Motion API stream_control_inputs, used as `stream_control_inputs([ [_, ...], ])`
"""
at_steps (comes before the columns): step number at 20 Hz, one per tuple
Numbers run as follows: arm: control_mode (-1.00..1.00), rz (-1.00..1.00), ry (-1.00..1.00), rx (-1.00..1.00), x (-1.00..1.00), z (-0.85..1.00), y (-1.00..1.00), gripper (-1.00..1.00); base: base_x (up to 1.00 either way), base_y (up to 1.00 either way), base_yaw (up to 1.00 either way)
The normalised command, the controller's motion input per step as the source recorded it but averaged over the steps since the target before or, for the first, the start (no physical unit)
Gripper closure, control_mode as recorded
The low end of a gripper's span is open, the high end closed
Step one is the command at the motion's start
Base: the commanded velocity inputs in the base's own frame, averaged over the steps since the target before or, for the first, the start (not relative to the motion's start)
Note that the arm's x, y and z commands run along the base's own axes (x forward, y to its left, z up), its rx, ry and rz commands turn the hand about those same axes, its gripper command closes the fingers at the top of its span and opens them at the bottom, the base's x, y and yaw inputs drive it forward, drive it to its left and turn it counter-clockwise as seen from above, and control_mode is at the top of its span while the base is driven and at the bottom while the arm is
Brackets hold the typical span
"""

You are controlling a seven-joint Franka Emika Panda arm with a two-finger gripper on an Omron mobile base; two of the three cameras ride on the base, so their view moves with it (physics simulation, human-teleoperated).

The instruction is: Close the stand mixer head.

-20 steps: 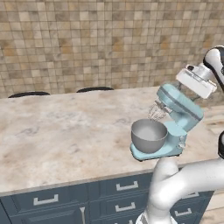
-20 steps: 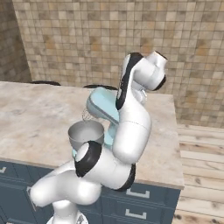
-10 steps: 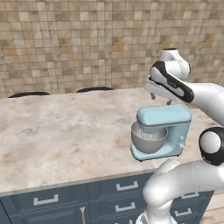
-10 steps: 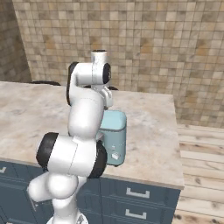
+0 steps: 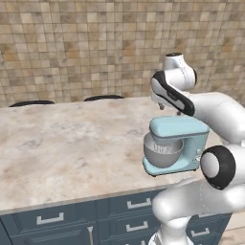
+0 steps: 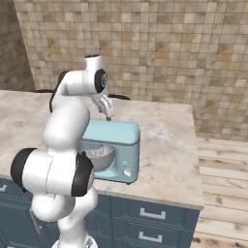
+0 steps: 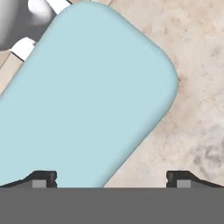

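The stand mixer head (image 5: 178, 128) is sitting down flat and level over the metal bowl (image 5: 162, 153), so it looks closed, with the whole mixer parked near the front right edge of the marble worktop (image 5: 72, 148). The claw (image 6: 107, 115) hangs just above the back of the head, not touching it as far as I can tell. From the hand view the head (image 7: 87, 92) sits right underneath, and the two fingertips (image 7: 41, 178) are spread wide apart with nothing between them.
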Motion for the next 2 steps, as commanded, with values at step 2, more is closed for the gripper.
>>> stream_control_inputs([
  [2, -1.00, 0.00, 0.00, 0.00, 0.00, 0.00, 0.00, -1.00, 0.00, 0.00, 0.00],
])
